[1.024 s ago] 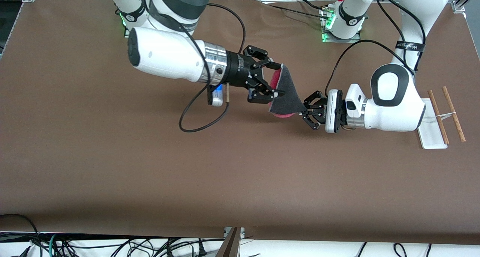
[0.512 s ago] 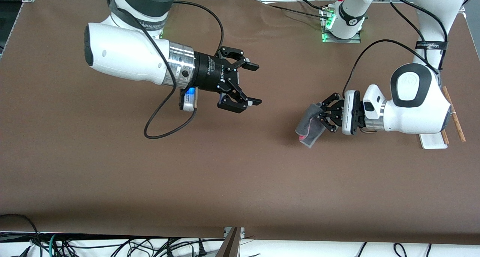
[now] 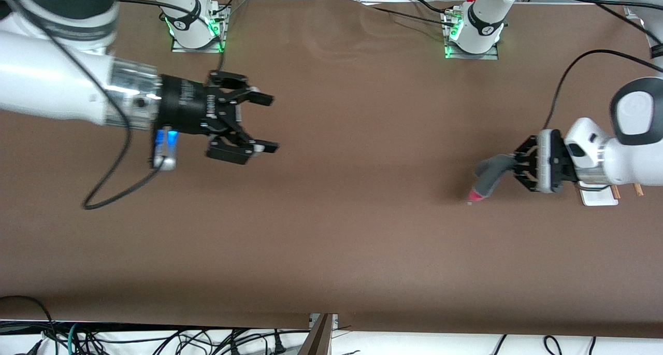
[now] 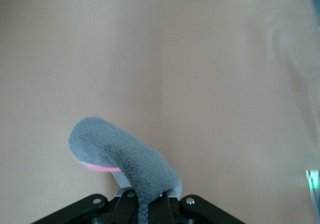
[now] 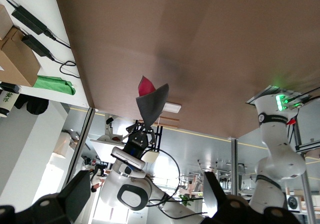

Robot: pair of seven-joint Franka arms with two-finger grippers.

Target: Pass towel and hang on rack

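Left gripper (image 3: 518, 164) pinches towel (image 3: 487, 178) (hanging below), beside rack (image 3: 598, 195)

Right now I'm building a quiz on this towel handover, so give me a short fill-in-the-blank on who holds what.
1. The towel is gripped by the ____ gripper.
2. The right gripper has its fingers ____ and holds nothing.
3. The towel's face that mostly shows is dark ____.
4. The rack stands toward the ____ arm's end of the table.

Missing words: left; open; grey; left
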